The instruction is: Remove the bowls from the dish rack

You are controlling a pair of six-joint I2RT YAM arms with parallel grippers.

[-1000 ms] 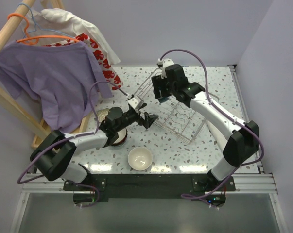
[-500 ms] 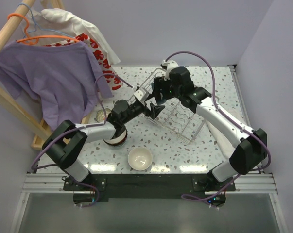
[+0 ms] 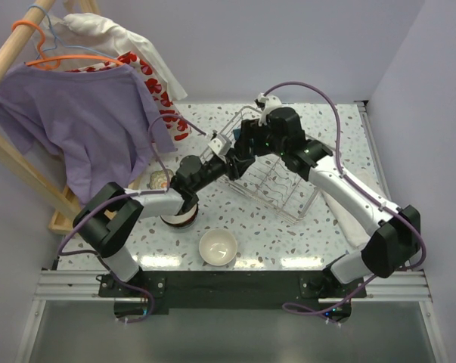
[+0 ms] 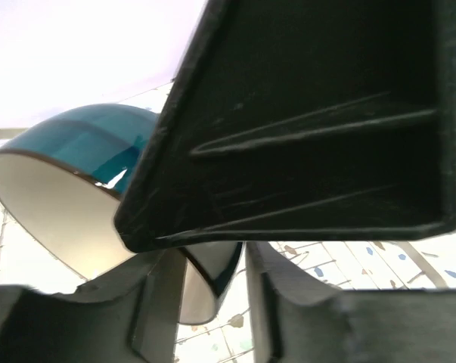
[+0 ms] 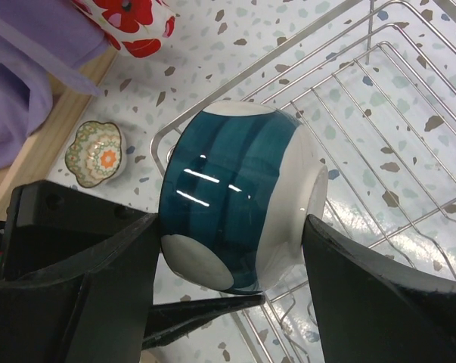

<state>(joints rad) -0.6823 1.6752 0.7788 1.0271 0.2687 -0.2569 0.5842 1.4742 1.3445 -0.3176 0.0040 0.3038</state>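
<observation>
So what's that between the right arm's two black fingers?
A teal-and-white bowl, over the dish rack; the right wrist view shows it.

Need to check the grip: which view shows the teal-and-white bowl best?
The right wrist view: the teal-and-white bowl fills the centre, with its outside and foot clear. The left wrist view shows only part of its rim and pale inside. In the top view it is almost hidden.
</observation>
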